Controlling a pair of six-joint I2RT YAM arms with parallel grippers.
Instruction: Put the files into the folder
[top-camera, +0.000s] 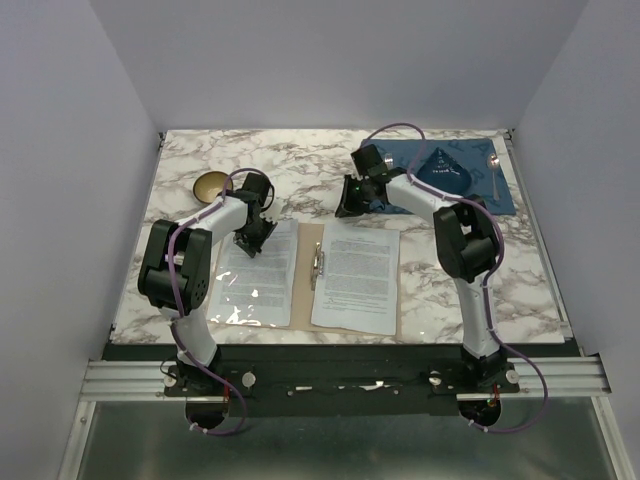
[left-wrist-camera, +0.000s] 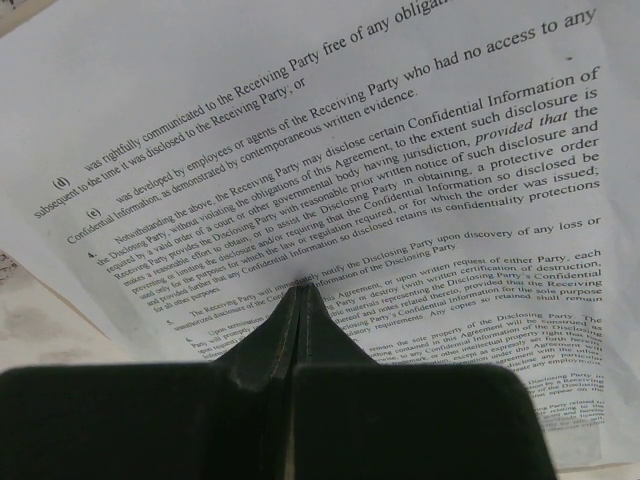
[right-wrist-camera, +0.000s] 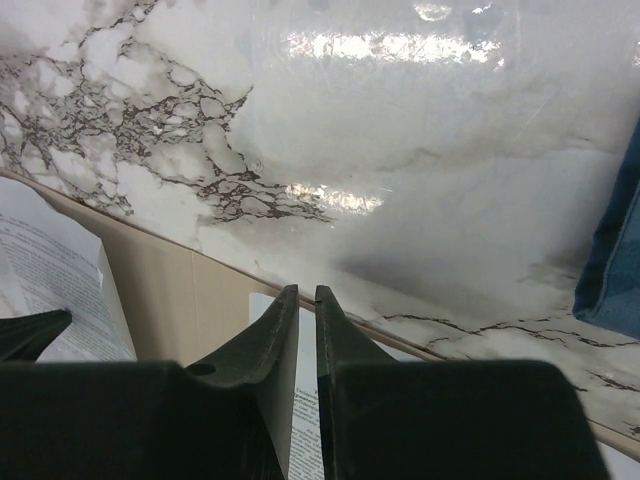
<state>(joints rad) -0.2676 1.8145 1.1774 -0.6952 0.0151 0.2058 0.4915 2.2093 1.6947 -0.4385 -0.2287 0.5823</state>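
Observation:
The tan folder (top-camera: 308, 292) lies open on the marble table, its metal clip (top-camera: 318, 264) along the spine. One white printed file (top-camera: 262, 275) covers the left leaf and another file (top-camera: 356, 280) lies on the right leaf. My left gripper (top-camera: 250, 240) is shut with nothing in it, and its tips (left-wrist-camera: 300, 292) rest on the text of the left file (left-wrist-camera: 400, 150). My right gripper (top-camera: 355, 203) hovers over the folder's far edge (right-wrist-camera: 170, 290). Its jaws (right-wrist-camera: 306, 292) stand a narrow gap apart with nothing between them; the right file (right-wrist-camera: 306, 400) shows below.
A blue cloth placemat (top-camera: 455, 185) lies at the back right with a folded blue napkin (top-camera: 443, 165) and a spoon (top-camera: 493, 165) on it. Its edge (right-wrist-camera: 612, 265) shows in the right wrist view. A small golden bowl (top-camera: 210, 185) sits at the back left.

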